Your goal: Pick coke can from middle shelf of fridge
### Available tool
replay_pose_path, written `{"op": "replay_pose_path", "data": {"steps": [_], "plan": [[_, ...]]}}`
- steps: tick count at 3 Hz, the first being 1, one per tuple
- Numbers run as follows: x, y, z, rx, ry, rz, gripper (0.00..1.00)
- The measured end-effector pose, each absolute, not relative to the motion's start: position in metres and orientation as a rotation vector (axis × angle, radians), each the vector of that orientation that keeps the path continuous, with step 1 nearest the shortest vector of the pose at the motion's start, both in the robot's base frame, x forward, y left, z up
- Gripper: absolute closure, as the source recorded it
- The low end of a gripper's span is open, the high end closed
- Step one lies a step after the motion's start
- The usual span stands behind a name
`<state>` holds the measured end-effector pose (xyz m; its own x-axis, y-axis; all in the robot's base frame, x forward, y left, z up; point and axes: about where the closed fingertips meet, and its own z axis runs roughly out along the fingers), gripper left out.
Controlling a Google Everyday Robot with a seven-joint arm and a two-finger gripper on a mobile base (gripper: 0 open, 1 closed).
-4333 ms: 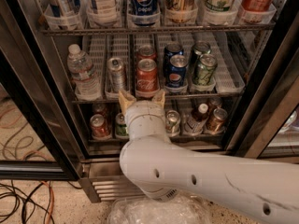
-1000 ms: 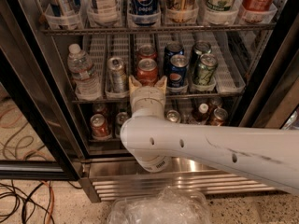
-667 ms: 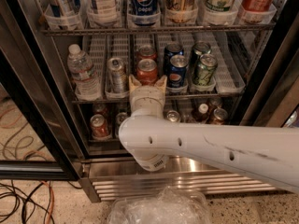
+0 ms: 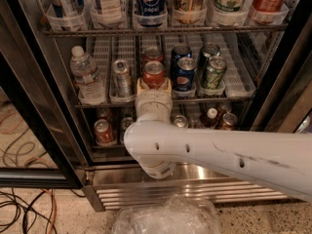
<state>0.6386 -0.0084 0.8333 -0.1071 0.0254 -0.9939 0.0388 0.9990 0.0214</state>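
Note:
The fridge [image 4: 29, 106] stands open in front of me. On the middle shelf [image 4: 229, 82], the coke can [image 4: 154, 73] stands at the front of a ribbed white lane, with a second red can [image 4: 152, 55] behind it. My gripper [image 4: 154, 85] is at the front coke can. One tan fingertip [image 4: 141, 85] presses on its left side and the other on its right side. The gripper hides the can's lower part. My white arm [image 4: 219, 157] crosses the lower right.
On the same shelf are a water bottle [image 4: 87, 77], a silver can [image 4: 122, 77], two blue Pepsi cans [image 4: 184, 76] and two green-and-silver cans [image 4: 213, 73]. Bottles in clear cups stand on the shelf above. More cans stand on the shelf below. A plastic bag [image 4: 165, 218] and cables [image 4: 24, 204] lie on the floor.
Since 4.3 s ago my gripper has moved level from in front of the middle shelf and reached in around the front coke can. Over the last second it has barely moved.

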Motion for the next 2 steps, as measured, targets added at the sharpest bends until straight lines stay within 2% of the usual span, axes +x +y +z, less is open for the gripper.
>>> {"op": "replay_pose_path", "data": {"steps": [1, 2], "plan": [[0.638, -0.008, 0.835, 0.050, 1.676, -0.001, 0.94], [0.630, -0.012, 0.855, 0.038, 1.644, 0.035, 1.00]]}}
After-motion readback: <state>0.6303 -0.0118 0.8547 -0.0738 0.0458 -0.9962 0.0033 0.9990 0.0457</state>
